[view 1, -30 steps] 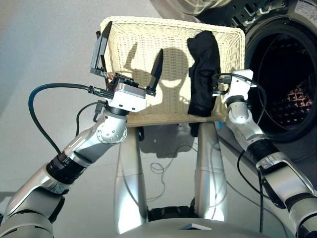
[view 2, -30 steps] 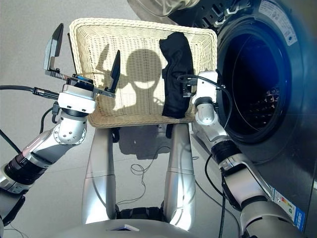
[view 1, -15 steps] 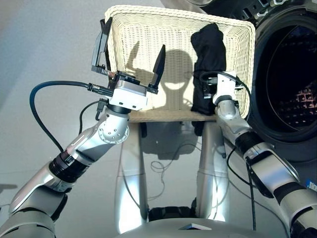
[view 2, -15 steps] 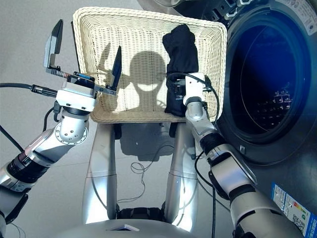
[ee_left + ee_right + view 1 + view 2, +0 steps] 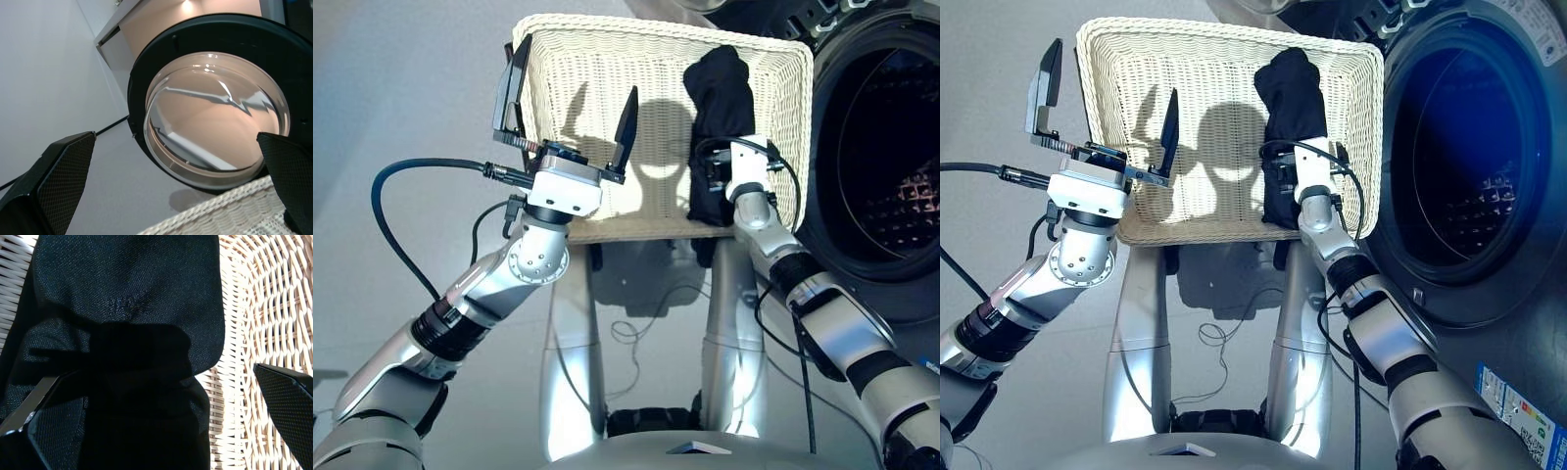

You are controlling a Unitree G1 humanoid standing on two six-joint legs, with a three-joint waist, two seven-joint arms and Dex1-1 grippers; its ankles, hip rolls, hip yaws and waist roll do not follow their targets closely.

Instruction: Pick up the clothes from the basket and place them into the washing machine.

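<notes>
At the left edge of the shallow cream-white woven wicker basket (image 5: pixel 607 117), the left gripper (image 5: pixel 570 106) hangs with its two black fingers spread wide apart, one finger outside the basket's left wall, the other over the bare weave inside. Nothing between them. Left wrist view looks past the fingers at the washer's round dark-rimmed glass porthole door (image 5: pixel 215 115), swung open beyond the basket's far rim.

Middle of the basket: bare wicker, only shadow on it.

Toward the right edge of the basket lies the black rolled soft garment (image 5: pixel 717 127), running from the far wall to the near rim, its near end inside the basket against the near wall. Only garment visible in the basket.

The right gripper (image 5: pixel 161 401) is at the garment's near end. Right wrist view shows its fingers apart, one finger against the black cloth, the other over the wicker just beside it; garment not clamped.

Right of the basket, just beside its right wall: the dark grey front-loading washing machine (image 5: pixel 1489 313), round drum opening (image 5: pixel 1459 166) dark and uncovered.
</notes>
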